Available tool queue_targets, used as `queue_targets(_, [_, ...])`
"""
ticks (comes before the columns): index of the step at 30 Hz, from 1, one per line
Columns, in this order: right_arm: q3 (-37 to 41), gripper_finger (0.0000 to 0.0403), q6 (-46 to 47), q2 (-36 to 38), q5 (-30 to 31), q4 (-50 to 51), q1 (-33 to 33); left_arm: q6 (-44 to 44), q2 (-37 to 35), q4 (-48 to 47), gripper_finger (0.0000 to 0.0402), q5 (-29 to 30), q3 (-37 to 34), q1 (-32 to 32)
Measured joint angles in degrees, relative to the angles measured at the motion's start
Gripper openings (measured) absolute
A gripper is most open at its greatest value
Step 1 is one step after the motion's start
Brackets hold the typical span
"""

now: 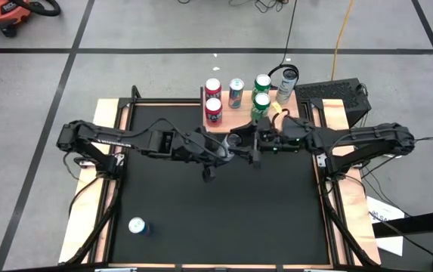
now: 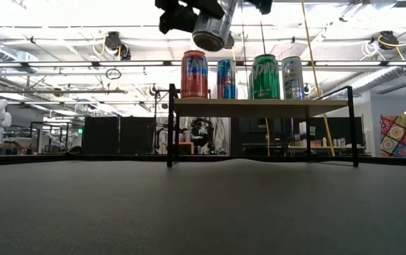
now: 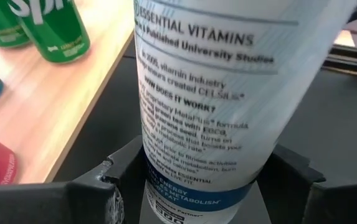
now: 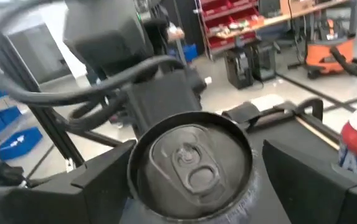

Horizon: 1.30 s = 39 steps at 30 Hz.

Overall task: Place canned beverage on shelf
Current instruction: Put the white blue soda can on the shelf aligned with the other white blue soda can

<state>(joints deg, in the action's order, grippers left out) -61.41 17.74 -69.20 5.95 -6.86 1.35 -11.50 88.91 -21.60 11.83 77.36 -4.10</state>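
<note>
Left pincer point(image 3: 197, 193) grips white can point(image 3: 228, 93) aloft, just beside shelf point(image 1: 235, 119); right pincer point(image 4: 190, 171) stands wide around its top. Risk: can knocks red can point(image 1: 213, 111) while going in.

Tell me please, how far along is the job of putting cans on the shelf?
Done: several cans stand on the shelf. In hand: the left gripper is shut on a white can, held in the air near the shelf; the right gripper stands open around that can's top. Left: setting this can on the plank, and probably the blue can on the table, far from the shelf.
</note>
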Motion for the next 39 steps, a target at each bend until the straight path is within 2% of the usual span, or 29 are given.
queue_targets(5, [0.04, 0.0317, 1.38, -1.54, -0.01, 1.34, -0.02, -0.01, 0.45, -0.18, 0.0234, -0.11, 0.00, 0.02])
queue_targets(13, [0.04, 0.0254, 1.49, -1.01, 0.11, 1.69, -0.11, -0.18, 0.39, 0.19, 0.0236, -0.09, 0.00, 0.07])
queue_targets(16, [0.04, 0.0249, 1.88, 0.04, 0.22, 3.74, -0.67, -0.51, 0.39, 0.33, 0.0237, -0.05, 0.03, 0.07])
queue_targets(19, [-0.13, 0.0249, 3.66, 2.50, 0.68, 9.13, -2.06, -2.93, -1.11, 0.24, 0.0250, -0.56, 0.07, 0.60])
queue_targets(23, [-2.94, 0.0248, 4.80, 5.40, 1.64, 17.06, -5.36, -6.13, -3.88, 0.72, 0.0290, 0.69, 0.22, 2.74])
queue_targets(26, [-7.04, 0.0248, 1.53, 6.22, 5.13, 28.95, -7.78, -8.18, -5.42, -0.85, 0.0322, 0.81, 0.24, 4.33])
queue_targets(30, [-16.33, 0.0248, -0.78, 5.79, 6.97, 42.72, -10.67, -8.12, -5.82, -3.90, 0.0353, 0.38, 0.25, 6.06])
queue_targets(39, [-29.66, 0.0248, -1.49, 5.94, 6.26, 64.27, -16.23, -7.66, -7.93, -4.18, 0.0363, 0.36, 0.15, 6.79])
